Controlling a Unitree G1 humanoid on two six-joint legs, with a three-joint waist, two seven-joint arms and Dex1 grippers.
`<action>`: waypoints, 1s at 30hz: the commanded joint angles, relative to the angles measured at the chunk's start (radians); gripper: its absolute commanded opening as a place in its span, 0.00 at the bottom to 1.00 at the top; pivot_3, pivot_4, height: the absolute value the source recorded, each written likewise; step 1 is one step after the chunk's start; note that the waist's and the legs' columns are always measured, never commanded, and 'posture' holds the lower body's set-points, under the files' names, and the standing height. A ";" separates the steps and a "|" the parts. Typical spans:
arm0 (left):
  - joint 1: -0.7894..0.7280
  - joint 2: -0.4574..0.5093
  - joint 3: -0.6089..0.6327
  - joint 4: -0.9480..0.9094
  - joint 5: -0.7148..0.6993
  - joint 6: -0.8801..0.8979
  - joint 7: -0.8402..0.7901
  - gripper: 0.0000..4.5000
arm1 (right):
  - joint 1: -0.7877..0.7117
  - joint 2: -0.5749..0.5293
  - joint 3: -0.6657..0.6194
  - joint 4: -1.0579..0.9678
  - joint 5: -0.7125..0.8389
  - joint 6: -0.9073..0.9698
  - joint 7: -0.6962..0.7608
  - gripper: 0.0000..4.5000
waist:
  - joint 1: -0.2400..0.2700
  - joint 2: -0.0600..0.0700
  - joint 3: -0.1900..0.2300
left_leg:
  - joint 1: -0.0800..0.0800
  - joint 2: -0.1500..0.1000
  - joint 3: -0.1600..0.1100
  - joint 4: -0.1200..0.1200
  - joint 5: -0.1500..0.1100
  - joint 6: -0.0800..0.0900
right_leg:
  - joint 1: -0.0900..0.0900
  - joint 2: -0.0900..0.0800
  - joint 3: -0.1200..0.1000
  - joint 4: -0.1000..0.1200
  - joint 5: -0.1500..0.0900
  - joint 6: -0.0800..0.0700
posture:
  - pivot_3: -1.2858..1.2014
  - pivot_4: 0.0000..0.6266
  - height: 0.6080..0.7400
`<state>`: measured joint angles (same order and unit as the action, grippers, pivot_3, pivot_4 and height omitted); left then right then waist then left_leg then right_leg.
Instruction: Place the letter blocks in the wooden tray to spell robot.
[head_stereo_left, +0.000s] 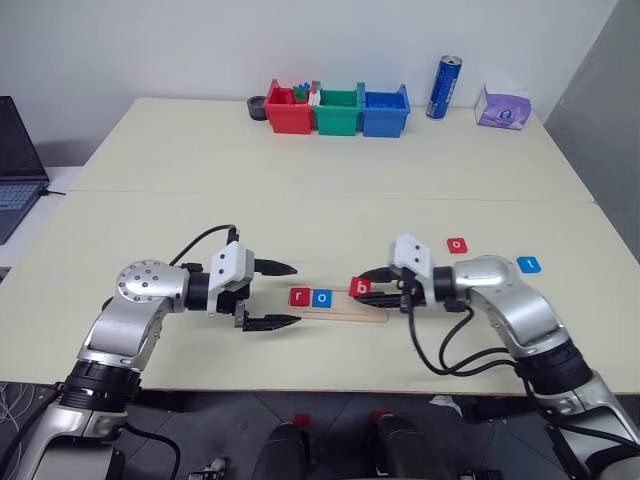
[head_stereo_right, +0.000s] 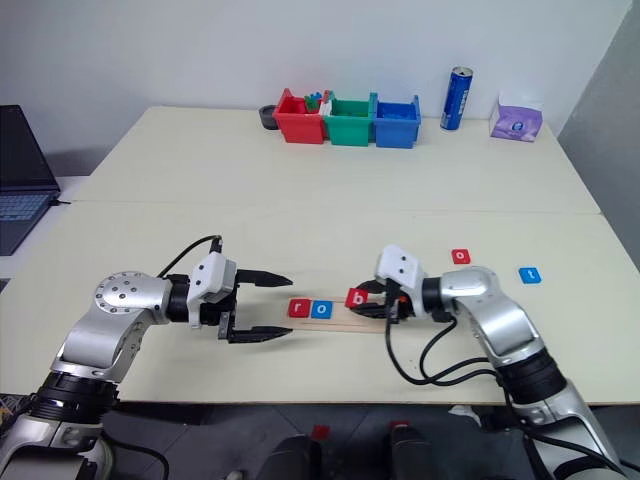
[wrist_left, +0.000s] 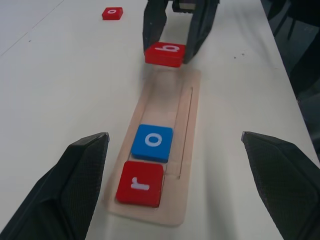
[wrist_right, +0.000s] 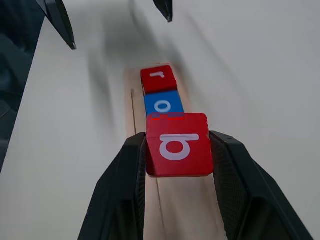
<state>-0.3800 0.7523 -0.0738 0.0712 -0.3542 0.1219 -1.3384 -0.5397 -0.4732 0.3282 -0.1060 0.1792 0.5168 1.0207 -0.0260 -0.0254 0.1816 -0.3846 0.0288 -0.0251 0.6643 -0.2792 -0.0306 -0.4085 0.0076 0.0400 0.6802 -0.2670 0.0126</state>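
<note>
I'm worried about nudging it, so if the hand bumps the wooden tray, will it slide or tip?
The wooden tray is a thin, flat strip lying flush on the smooth table, so it probably slides rather than tips. It looks light, and the red r block and blue o block add little weight, so it could skew easily.

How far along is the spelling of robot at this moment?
Two of five are placed: the red r block and blue o block sit in the wooden tray. The right pincer holds the red b block above the tray. The red o block and blue t block still lie on the table.
</note>
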 joint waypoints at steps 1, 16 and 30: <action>-0.020 0.011 0.034 -0.012 -0.016 -0.010 -0.006 1.00 | -0.036 0.007 0.020 0.015 -0.029 -0.024 -0.015 0.32 | 0.000 0.000 0.000 | 0.000 0.000 0.000 0.000 0.000 0.000 | 0.000 0.000 0.000 0.000 0.000 0.000 | 0.52 0.24 1.00; 0.010 0.021 0.037 -0.068 -0.020 0.008 -0.001 1.00 | -0.086 0.065 0.092 0.122 -0.094 -0.082 -0.002 0.32 | -0.005 0.000 0.000 | 0.000 0.001 0.000 0.000 0.000 0.000 | -0.001 0.001 0.000 0.001 0.000 0.000 | 0.52 0.24 1.00; 0.032 0.038 0.053 -0.104 -0.019 0.027 0.002 1.00 | -0.115 0.088 0.108 0.177 -0.111 -0.109 0.025 0.32 | -0.005 0.000 0.000 | 0.000 0.001 0.000 0.000 0.000 0.000 | -0.001 0.001 0.000 0.001 0.000 0.000 | 0.52 0.24 1.00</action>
<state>-0.3464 0.7775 -0.0500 -0.0015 -0.3558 0.1485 -1.3407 -0.6304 -0.3890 0.4390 0.0782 0.0688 0.4258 1.0418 -0.0308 -0.0253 0.1817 -0.3845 0.0296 -0.0253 0.6639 -0.2792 -0.0305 -0.4095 0.0084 0.0396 0.6813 -0.2669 0.0124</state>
